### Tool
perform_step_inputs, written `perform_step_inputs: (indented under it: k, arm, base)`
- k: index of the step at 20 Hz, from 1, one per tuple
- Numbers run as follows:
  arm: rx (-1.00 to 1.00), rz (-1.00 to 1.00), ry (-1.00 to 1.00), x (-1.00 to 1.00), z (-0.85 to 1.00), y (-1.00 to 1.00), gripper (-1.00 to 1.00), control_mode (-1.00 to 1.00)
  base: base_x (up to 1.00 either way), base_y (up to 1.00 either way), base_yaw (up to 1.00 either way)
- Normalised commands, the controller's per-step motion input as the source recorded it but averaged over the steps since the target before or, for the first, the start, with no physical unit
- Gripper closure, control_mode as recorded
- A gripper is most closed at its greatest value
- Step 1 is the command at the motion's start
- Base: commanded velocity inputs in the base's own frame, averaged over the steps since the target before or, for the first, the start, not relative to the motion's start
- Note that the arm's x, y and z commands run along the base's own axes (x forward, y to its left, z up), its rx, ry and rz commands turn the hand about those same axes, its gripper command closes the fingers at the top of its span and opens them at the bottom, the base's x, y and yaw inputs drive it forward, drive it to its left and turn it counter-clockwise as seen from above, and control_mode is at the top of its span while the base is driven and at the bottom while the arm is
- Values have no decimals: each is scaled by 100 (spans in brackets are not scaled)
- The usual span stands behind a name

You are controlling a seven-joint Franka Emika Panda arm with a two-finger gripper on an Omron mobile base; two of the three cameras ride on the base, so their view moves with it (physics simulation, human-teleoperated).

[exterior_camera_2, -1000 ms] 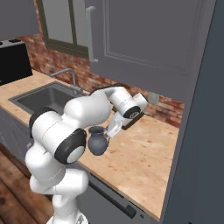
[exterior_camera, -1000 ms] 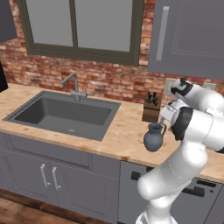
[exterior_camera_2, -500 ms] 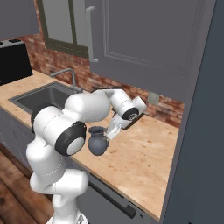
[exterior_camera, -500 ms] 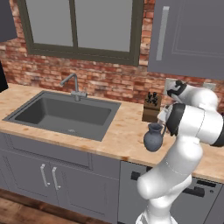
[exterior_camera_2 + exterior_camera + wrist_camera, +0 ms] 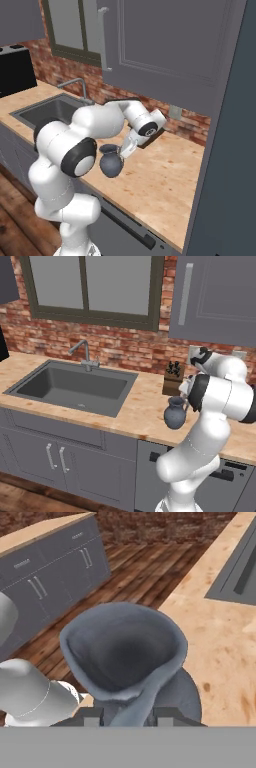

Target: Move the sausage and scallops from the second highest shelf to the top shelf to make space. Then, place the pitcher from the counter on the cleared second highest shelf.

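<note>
The dark blue-grey pitcher (image 5: 175, 414) (image 5: 110, 163) stands upright on the wooden counter (image 5: 142, 408) (image 5: 162, 182) near its front edge. My gripper (image 5: 124, 149) comes in from the pitcher's right side at the level of its neck. In the hand view the pitcher (image 5: 125, 647) shows its flared rim up close, and its loop handle runs down between the two fingertips of the gripper (image 5: 130, 715), which is shut on it. The sausage, the scallops and the top shelf are out of view.
A brown knife block (image 5: 173, 380) stands against the brick wall just behind the pitcher. The sink (image 5: 75, 387) with its faucet (image 5: 82, 353) lies to the left. A tall dark grey fridge side (image 5: 225, 150) rises at the right. Wall cabinets (image 5: 165, 45) hang overhead.
The jaws have gone from wide open to shut on the pitcher's handle. The forearm has swung a little closer to the pitcher, which has stayed in place.
</note>
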Motion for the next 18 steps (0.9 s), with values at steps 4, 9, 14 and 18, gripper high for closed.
perform_step_inputs:
  k: [4,9,14,18]
  arm:
    - [0,0,-1,0,0,0,100,-100]
    - [0,0,-1,-9,-3,0,100,-100]
    - [0,-8,-3,-60,5,10,100,-100]
    - [0,-15,-2,-78,20,43,100,-100]
  base:
    - [0,0,0]
    - [0,0,0]
    - [0,0,0]
    - [0,0,0]
